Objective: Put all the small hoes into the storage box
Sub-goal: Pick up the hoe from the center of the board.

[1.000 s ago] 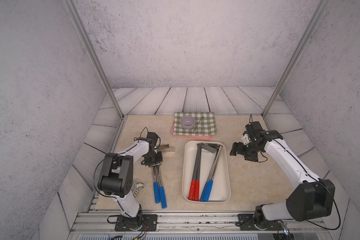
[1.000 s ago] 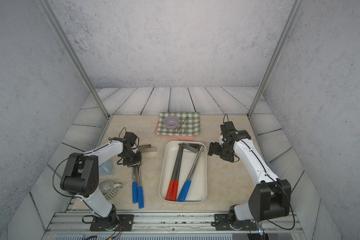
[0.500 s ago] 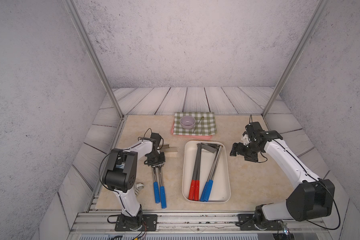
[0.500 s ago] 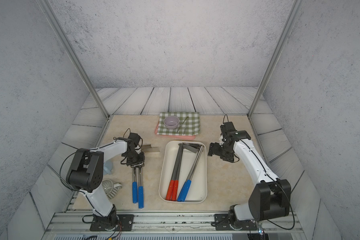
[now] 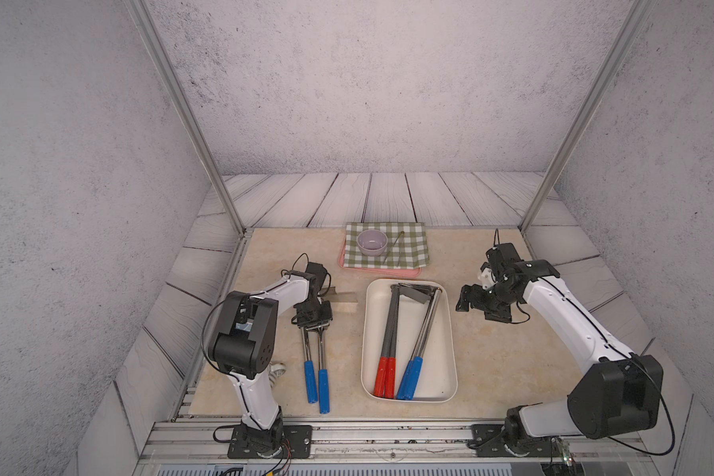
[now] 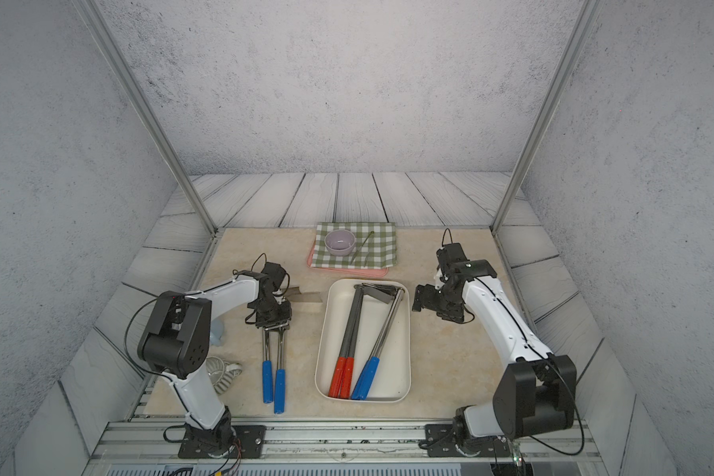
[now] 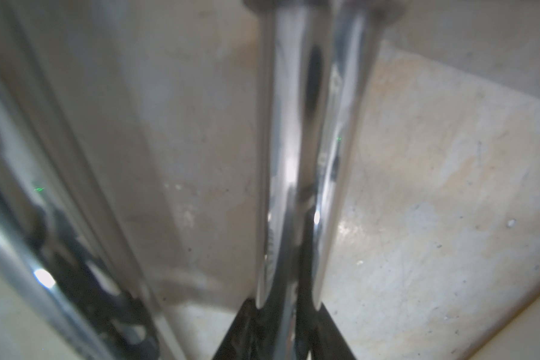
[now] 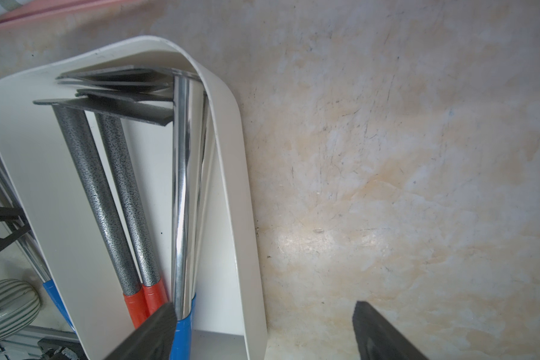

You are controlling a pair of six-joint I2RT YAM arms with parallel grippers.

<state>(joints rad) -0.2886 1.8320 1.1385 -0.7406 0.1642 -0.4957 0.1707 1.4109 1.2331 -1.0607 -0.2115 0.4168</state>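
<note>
Desk (image 5: 508, 371) with a beige stone pattern carries everything here. On it, near the middle, lies the storage box (image 5: 435, 366). We count four hoes (image 5: 389, 329) already inside: two with red handles and two with blue ones, their blades toward the far wall of the box.

To the left of the box, apart from it, two small hoes with blue handles (image 5: 309, 381) lie side by side on the desk. In our judgement the task is about two thirds done, and these two are what is left.

The left end effector (image 5: 313, 319) sits low over their chrome shafts, close to the blade end. In the left wrist view both shafts run just past its dark fingers (image 7: 325, 343). That picture is blurred, so we cannot tell if the jaws are closed on a shaft or only stand around it. We think the step in hand is the pick of one of them. Lifting it and carrying it over the box wall are not yet done.

The right end effector (image 8: 264, 311) hovers beside the right wall of the box, its jaws wide apart and holding nothing.
</note>
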